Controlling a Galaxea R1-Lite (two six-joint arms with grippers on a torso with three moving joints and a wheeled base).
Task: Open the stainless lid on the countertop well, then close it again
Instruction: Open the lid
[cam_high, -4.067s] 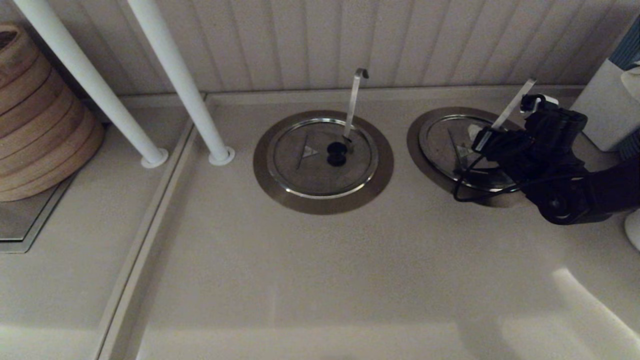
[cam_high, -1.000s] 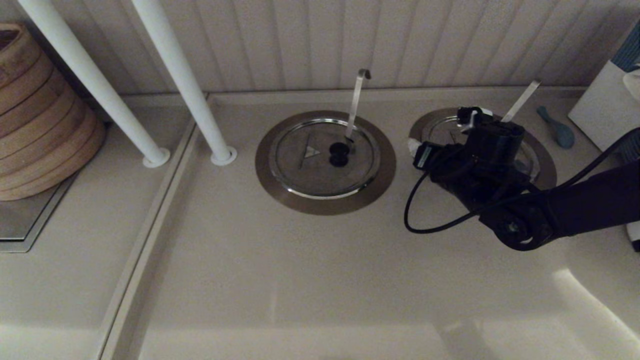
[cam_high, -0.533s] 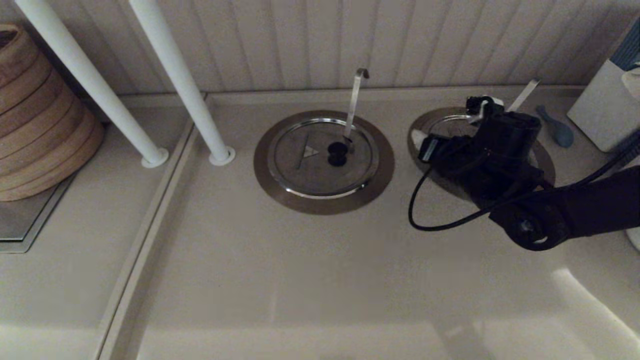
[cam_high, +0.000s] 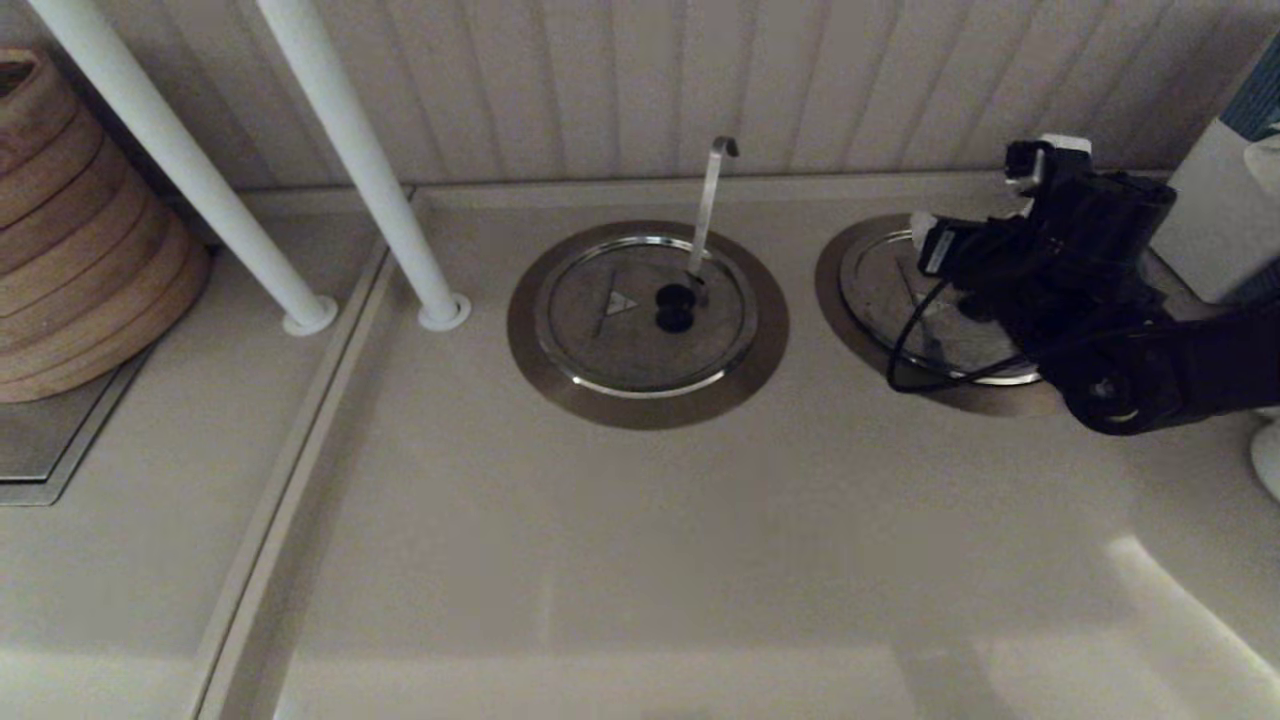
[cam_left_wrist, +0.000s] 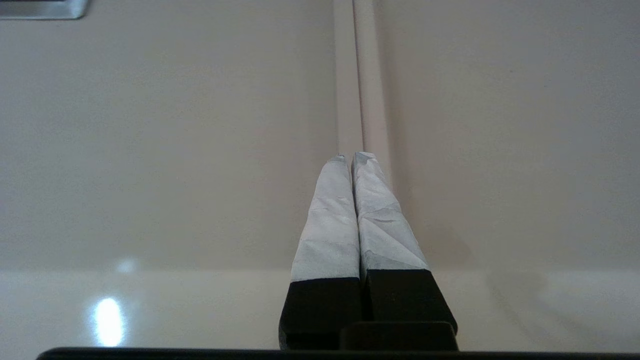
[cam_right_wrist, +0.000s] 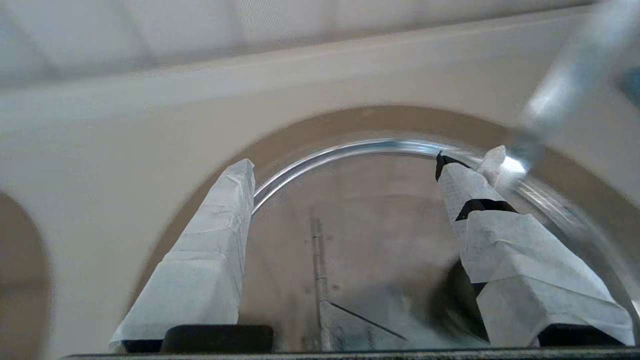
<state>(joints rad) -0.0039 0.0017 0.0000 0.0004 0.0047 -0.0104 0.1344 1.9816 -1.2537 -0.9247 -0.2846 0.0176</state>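
Nearest the robot, the pale worktop (cam_high: 640, 560) lies bare. The left hand (cam_left_wrist: 350, 156) is parked low over it, beside a seam, its two wrapped fingers pressed together on nothing.

Farther back sit two round wells, each ringed in brushed steel and each covered. The middle well (cam_high: 647, 400) carries the other lid (cam_high: 640, 345), with a hook-tipped ladle handle (cam_high: 710, 200) rising from it. To the right is the countertop well (cam_high: 840, 300), where the stainless lid (cam_high: 890, 295) lies flat and seated inside its ring.

The right hand (cam_right_wrist: 345, 170) hovers just above that lid with its two fingers spread wide, gripping nothing; the fold line and triangle mark show between them, and a blurred ladle handle (cam_right_wrist: 565, 85) crosses nearby. The black knob is hidden, so I cannot tell how near the grip is.

With the lid shut, either the opening has not begun or the closing is just done; these pictures do not settle which.

Farthest back stand two white poles (cam_high: 350, 150), a stack of bamboo steamers (cam_high: 70, 230) at far left and a white box (cam_high: 1215, 210) at far right.
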